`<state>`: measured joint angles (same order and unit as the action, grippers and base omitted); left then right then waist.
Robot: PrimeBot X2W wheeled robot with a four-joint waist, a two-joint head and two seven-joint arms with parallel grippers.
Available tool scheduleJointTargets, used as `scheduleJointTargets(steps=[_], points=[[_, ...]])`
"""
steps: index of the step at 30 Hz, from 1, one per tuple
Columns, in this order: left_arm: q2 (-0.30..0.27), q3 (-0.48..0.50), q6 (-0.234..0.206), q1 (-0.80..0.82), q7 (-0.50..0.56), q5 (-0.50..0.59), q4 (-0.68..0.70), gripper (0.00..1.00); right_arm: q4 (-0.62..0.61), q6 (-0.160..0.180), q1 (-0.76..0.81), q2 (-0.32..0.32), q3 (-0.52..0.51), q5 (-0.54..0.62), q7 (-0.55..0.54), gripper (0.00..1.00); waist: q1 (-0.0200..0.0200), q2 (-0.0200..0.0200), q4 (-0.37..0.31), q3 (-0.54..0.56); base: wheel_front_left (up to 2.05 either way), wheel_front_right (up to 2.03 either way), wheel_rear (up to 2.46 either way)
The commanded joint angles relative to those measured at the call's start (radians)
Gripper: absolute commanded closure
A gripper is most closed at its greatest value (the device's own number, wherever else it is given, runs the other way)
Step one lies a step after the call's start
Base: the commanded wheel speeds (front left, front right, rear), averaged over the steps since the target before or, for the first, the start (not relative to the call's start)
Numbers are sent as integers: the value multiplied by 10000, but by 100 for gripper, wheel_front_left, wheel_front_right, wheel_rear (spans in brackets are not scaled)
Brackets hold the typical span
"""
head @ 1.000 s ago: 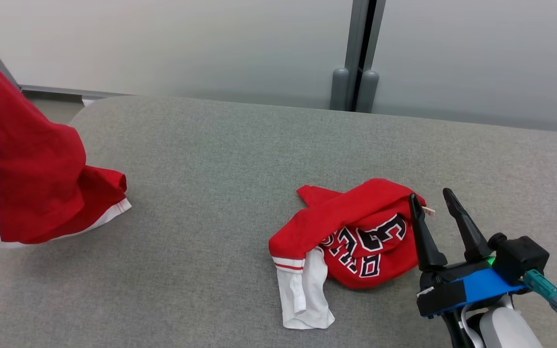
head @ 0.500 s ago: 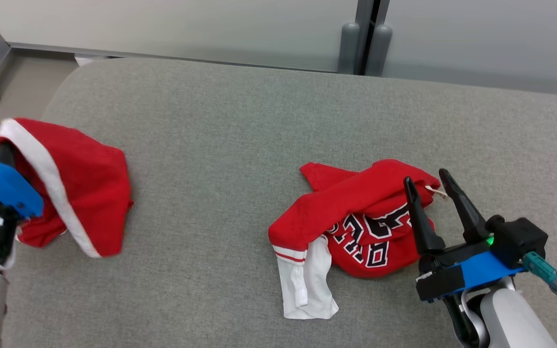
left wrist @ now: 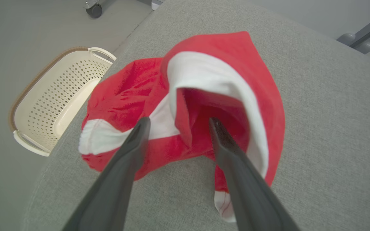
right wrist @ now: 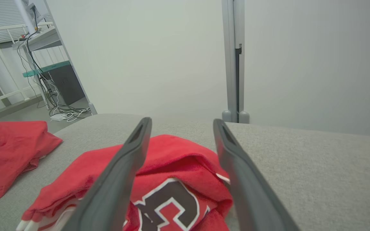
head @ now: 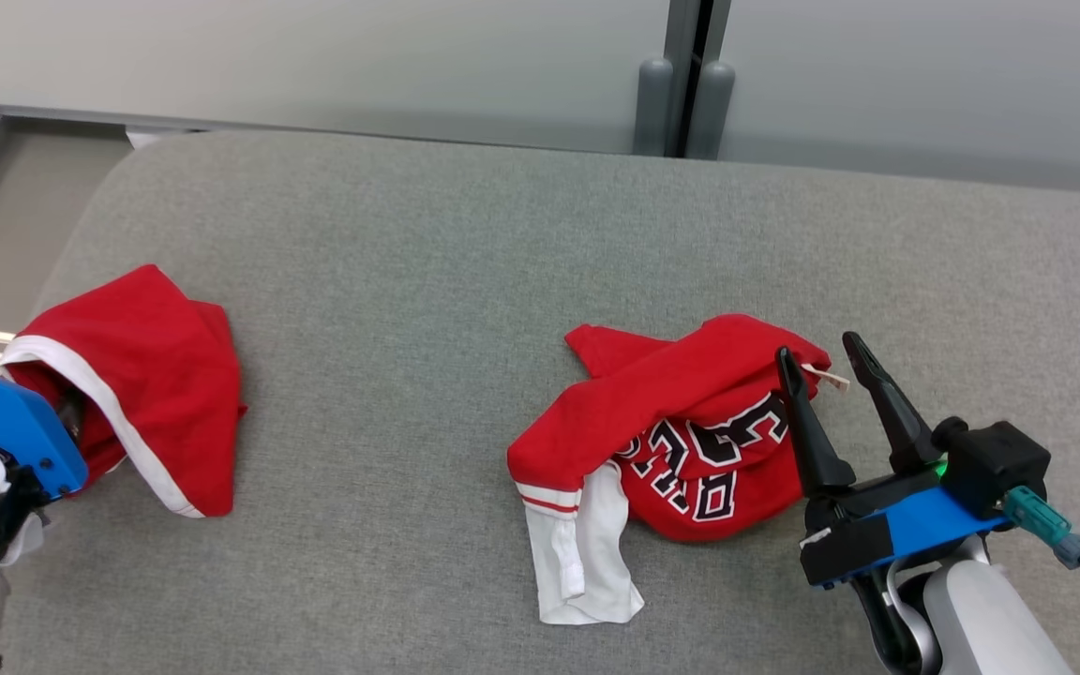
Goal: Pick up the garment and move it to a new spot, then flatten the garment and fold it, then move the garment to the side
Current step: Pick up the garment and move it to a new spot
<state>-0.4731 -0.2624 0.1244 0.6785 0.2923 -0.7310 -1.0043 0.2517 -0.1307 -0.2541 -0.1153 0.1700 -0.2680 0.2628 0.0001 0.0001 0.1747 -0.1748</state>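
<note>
Loosely heaped at the left end of the grey padded surface (head: 427,262), the red garment (head: 142,375) with white trim lies crumpled near the edge. The left hand (left wrist: 179,121) has its dark fingers (left wrist: 124,166) spread wide astride a raised fold, clamping nothing. Well apart to the right sits a second red garment (head: 690,441), lettered, the right hand (head: 817,347) open at its edge. A cream basket (left wrist: 43,106) stands on the floor (left wrist: 27,38) beside the surface.

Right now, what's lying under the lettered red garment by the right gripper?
White fabric with red stripes sticks out from beneath the lettered red garment onto the grey surface. How far it runs underneath is hidden by the red folds.
</note>
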Motion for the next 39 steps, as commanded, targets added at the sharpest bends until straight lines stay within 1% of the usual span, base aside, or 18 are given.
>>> scheduleJointTargets(steps=[1, 4, 10, 12, 15, 18, 19, 23, 26, 30, 35, 39], points=[[-174, -120, 87, 185, 154, -81, 74, 0, 43, -1, 159, 59, -64, -41, 28, 0, -1, -1, 26, 180, 0, 0, 0], [-317, -431, 87, 184, 513, -195, 442, 0, 71, -2, 207, 127, -69, -57, 28, 0, -1, -1, 115, 429, 0, 0, 0], [-846, -978, 63, 72, 1396, -478, 1659, 0, 134, -1, 417, 240, -170, -82, 28, 0, -1, -1, 250, 905, 0, 0, 0], [-1130, -1180, 62, -39, 1712, -436, 2242, 0, 131, -1, 496, 280, -197, -83, 30, 0, -1, -1, 251, 1031, 0, 0, 0], [-1475, -1236, 47, -157, 1632, -305, 3353, 0, 82, -1, 594, 316, -292, -88, 30, 0, -1, -1, 206, 1153, 0, 0, 0], [-1624, -1166, -167, -465, 1232, -183, 4604, 0, 38, -2, 674, 356, -352, -79, 28, 0, -1, -1, 84, 1266, 0, 0, 0], [-1624, -1166, -167, -465, 1232, -183, 4604, 0, 38, -2, 674, 356, -352, -79, 28, 0, -1, -1, 84, 1266, 0, 0, 0], [-1611, -921, -759, -1118, 326, 26, 6400, 0, 8, -1, 759, 360, -404, -20, 28, 0, -1, -1, -214, 1417, 0, 0, 0], [-1419, -829, -1351, -1806, -415, 257, 7644, 0, 1, -1, 760, 294, -439, 13, 30, 0, -1, -1, -506, 1514, 0, 0, 0], [-1142, -681, -1918, -2726, -1499, 542, 8781, 0, -15, -1, 769, 212, -369, 41, 30, 0, -1, -1, -978, 1630, 0, 0, 0], [-532, -618, -2417, -3828, -3087, 804, 9460, 0, 9, -2, 795, 123, -233, -16, 30, 0, -1, -1, -1515, 1727, 0, 0, 0], [-27, -632, -2620, -4556, -4257, 950, 9472, 0, 7, -2, 808, 59, -45, -61, 28, 0, -1, -1, -1861, 1755, 0, 0, 0]])
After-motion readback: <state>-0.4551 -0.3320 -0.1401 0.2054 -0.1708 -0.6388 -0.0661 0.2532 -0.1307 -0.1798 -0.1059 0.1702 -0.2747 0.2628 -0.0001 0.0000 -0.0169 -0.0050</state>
